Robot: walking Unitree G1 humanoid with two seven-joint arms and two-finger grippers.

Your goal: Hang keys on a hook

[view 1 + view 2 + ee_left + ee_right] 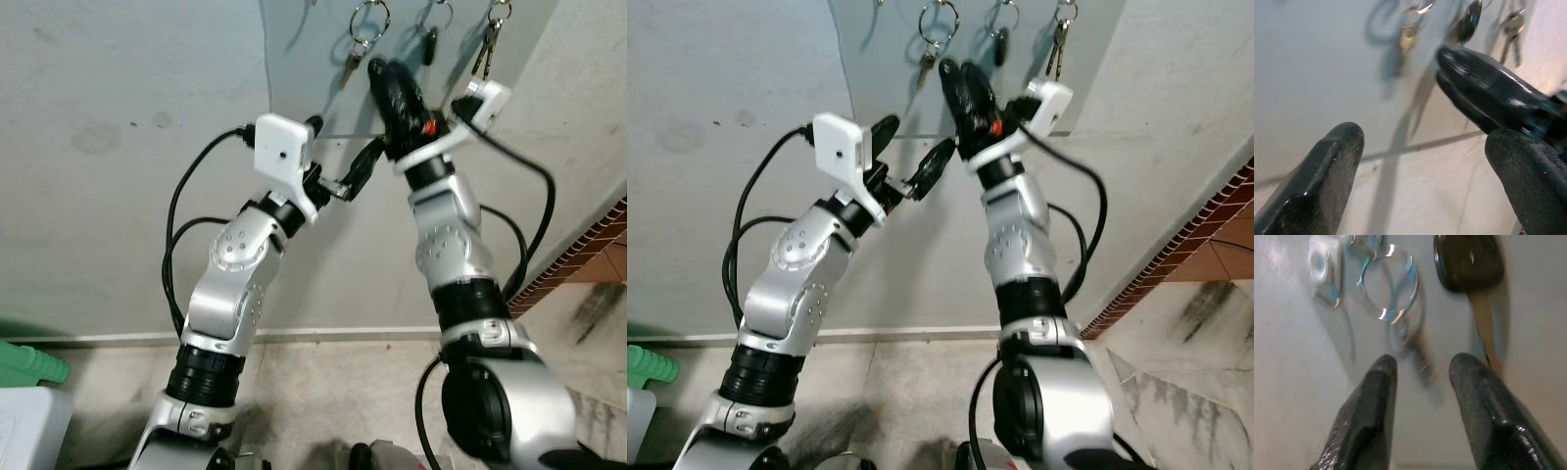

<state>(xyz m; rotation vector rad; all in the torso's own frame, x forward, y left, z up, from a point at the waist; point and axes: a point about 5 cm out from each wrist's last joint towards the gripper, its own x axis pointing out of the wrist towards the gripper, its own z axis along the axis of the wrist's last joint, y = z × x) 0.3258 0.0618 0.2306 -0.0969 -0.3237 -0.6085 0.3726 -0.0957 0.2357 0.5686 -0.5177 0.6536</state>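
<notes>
The left hand (338, 181) is raised toward the wall (118, 147), fingers spread and empty. Right of it, the right hand (1422, 369), fingers slightly parted, points up just below the keys (1388, 289) hanging by their ring from a hook (1325, 264).

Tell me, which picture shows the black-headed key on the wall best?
The right wrist view: the black-headed key hangs large, head and blade visible, beyond the right gripper. The left wrist view shows it blurred; both eye views show it small, near the top edge.
</notes>
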